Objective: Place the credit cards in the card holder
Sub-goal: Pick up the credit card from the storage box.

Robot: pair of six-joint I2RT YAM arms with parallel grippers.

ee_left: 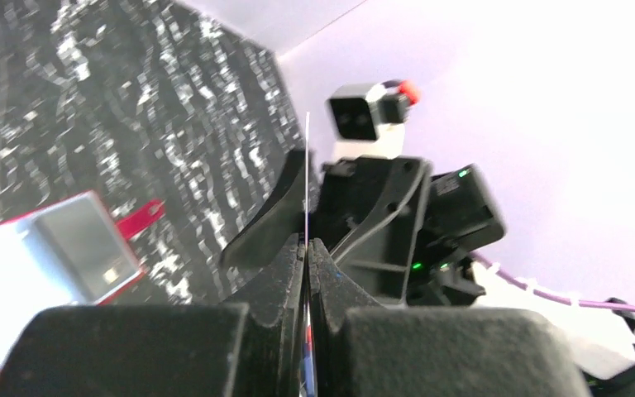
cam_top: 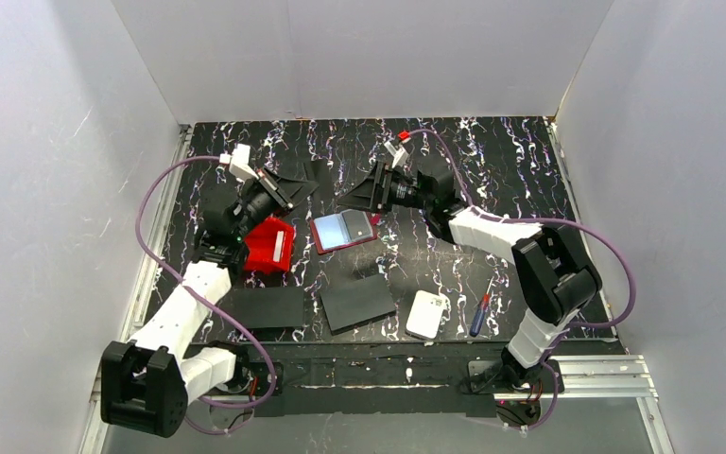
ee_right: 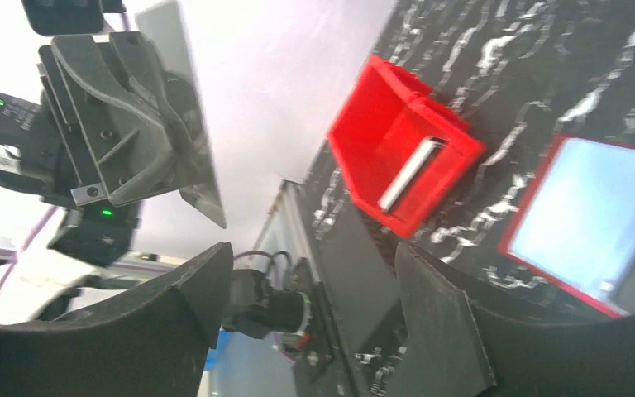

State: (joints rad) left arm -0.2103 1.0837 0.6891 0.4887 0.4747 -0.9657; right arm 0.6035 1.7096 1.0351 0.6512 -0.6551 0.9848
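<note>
Right up against the left wrist camera are the two black fingers (ee_left: 285, 285) of the left gripper (ee_left: 307, 248), pressed together on a card (ee_left: 307, 165). You only get it edge-on there, a thin pale line sticking up out of the pinch. From the right wrist camera the same card (ee_right: 188, 124) shows as a flat grey face, held up in the air off the table and tilted.

Right gripper (ee_right: 310, 256) has its jaws wide apart with nothing between them. From above, the right gripper (cam_top: 359, 196) and the left gripper (cam_top: 288, 189) face each other over the far half of the table (cam_top: 492, 170), near each other but not touching.

Card holder (cam_top: 343, 230) lies opened out flat on the table, dark red border with pale panels inside (can't tell if a card is already tucked in). It sits just nearer than the gap between the two grippers.

Just left of it is a red bin (cam_top: 267, 257), under the left arm, and a second card (ee_right: 411, 172) stands on its edge inside.

Closer to the arm bases: two black sheets (cam_top: 357, 303), a white pad (cam_top: 427, 314) and a screwdriver (cam_top: 479, 314) with a red and blue handle, all apart from each other.
</note>
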